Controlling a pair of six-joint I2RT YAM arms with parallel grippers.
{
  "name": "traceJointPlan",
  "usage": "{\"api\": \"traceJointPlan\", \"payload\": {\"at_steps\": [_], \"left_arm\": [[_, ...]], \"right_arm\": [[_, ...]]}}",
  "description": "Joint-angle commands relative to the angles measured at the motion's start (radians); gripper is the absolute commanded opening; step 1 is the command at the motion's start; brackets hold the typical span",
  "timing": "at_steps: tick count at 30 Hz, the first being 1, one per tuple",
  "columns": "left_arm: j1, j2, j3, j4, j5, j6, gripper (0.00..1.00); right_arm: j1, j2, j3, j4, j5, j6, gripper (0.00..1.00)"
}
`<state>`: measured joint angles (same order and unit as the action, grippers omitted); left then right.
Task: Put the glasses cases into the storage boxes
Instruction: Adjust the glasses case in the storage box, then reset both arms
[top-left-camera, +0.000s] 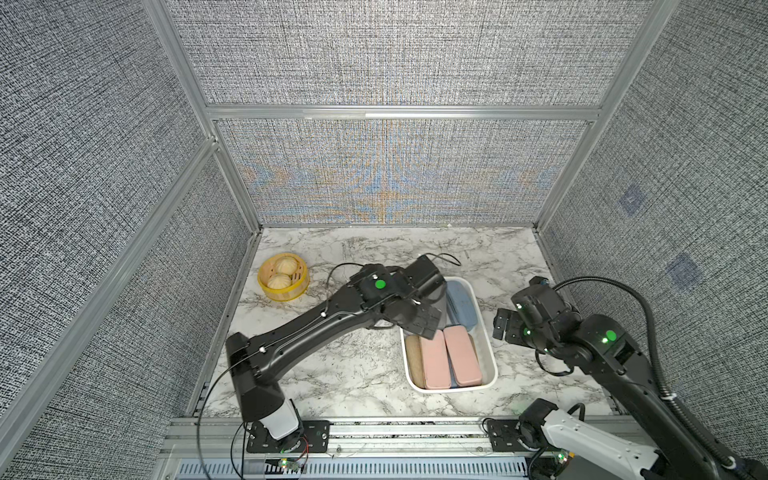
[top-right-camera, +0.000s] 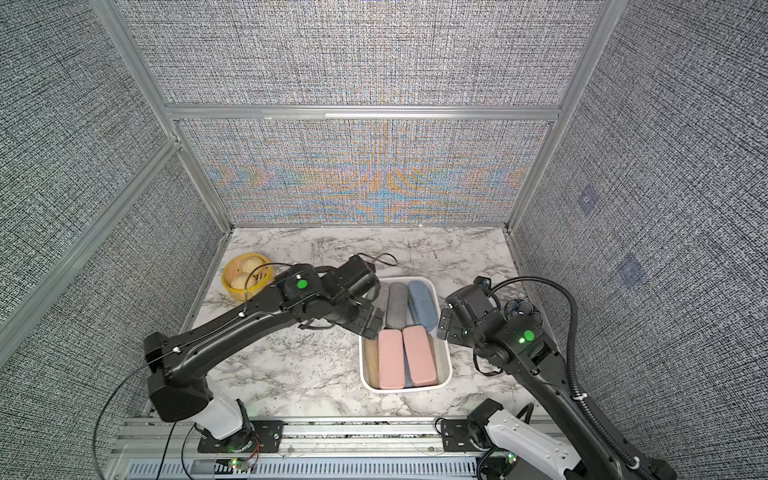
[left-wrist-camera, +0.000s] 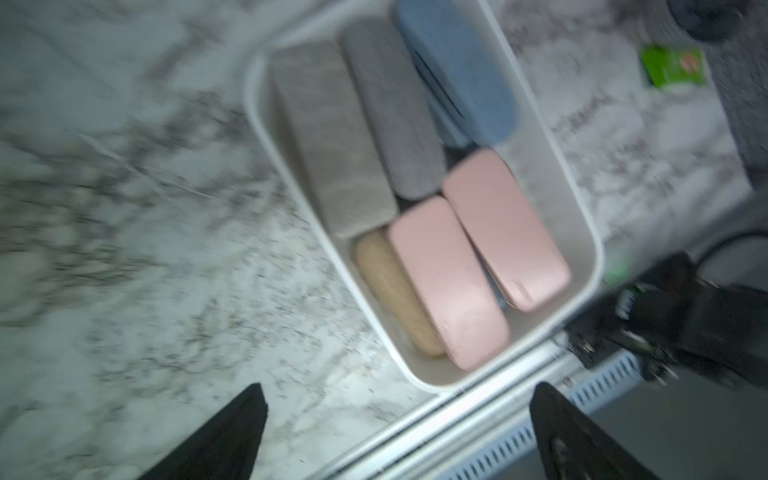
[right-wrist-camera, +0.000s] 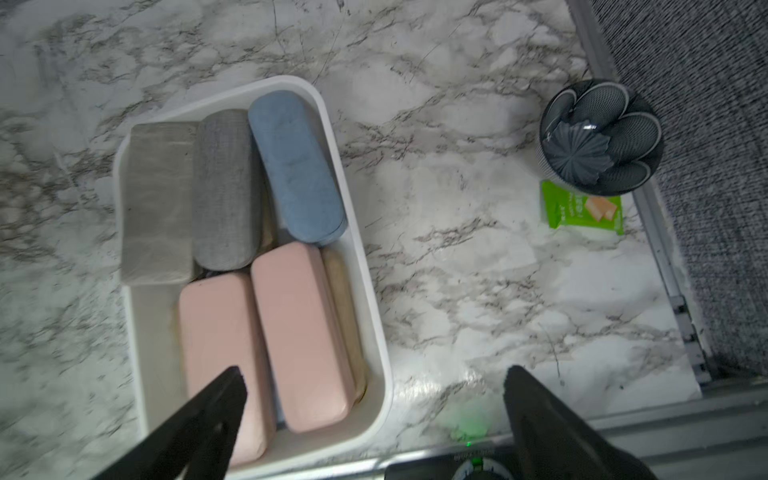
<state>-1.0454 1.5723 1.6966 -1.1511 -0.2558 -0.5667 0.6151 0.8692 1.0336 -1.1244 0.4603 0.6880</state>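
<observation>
**Table** (top-left-camera: 332, 374): marble top, fabric panels on three sides, a metal rail (top-left-camera: 415, 432) along the lower edge in both top views. Broad bare marble lies at lower left and along the far edge.

**Tray** (top-left-camera: 491, 353), one: white with rounded corners, right of centre in both top views, long sides running away from the rail. The rim stands apart from every wall. There is open marble on all four sides, least toward the rail.

**Cases**, all those seen lying inside the tray:
- pink cases (top-left-camera: 435, 361), two: flat, side by side, uppermost at the near end.
- blue cases (top-left-camera: 461, 305), more than one: a rounded one in the far right corner, more blue showing between the pink cases.
- grey woven case (top-right-camera: 397, 305), one: rounded, just beside the rounded blue case.
- flat grey case (right-wrist-camera: 158, 203), one: along the far left side.
- tan cork cases (top-left-camera: 413, 357): edges show on both sides of the pink pair, mostly covered, so the count is unclear.

**Left gripper** (left-wrist-camera: 399, 415): fingers spread wide, nothing between them, above the tray's left rim.

**Right gripper** (right-wrist-camera: 376, 382): fingers spread wide and empty, over marble just right of the tray.

**Other things**:
- yellow basket (top-left-camera: 270, 291), one: upper left of the table, with two buns (top-left-camera: 284, 263) showing.
- dark bowl (right-wrist-camera: 600, 137), one: near the right wall, well apart from the tray.
- green packet (right-wrist-camera: 582, 208), one: beside the dark bowl.
</observation>
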Motion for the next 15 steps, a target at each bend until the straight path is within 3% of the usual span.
{"api": "traceJointPlan", "payload": {"at_steps": [1,3,5,7,10,12,14,15], "left_arm": [[0.084,-0.081,-0.165,0.203,-0.556,0.025,1.00],[0.184,-0.141,-0.328,0.363,-0.701,0.043,1.00],[0.299,-0.200,-0.550,0.677,-0.704,0.222,0.99],[0.417,-0.224,-0.750,0.922,-0.745,0.250,0.99],[0.576,-0.193,-0.946,1.196,-0.711,0.323,0.99],[0.666,-0.194,-0.917,1.121,-0.622,0.286,1.00],[0.729,-0.207,-0.956,1.247,-0.496,0.365,0.99],[0.743,-0.214,-1.002,1.373,-0.468,0.463,0.99]], "right_arm": [[-0.013,-0.029,-0.218,0.355,0.266,-0.176,0.99],[-0.043,-0.008,-0.330,0.497,0.398,-0.210,0.99],[-0.092,0.045,-0.401,0.607,0.496,-0.233,0.99],[-0.170,0.116,-0.433,0.651,0.545,-0.179,0.99],[-0.267,0.177,-0.419,0.717,0.520,-0.196,0.99],[-0.306,0.205,-0.462,0.899,0.472,-0.330,0.99],[-0.344,0.247,-0.501,1.044,0.446,-0.421,0.99],[-0.367,0.273,-0.520,1.106,0.450,-0.439,0.99]]}}
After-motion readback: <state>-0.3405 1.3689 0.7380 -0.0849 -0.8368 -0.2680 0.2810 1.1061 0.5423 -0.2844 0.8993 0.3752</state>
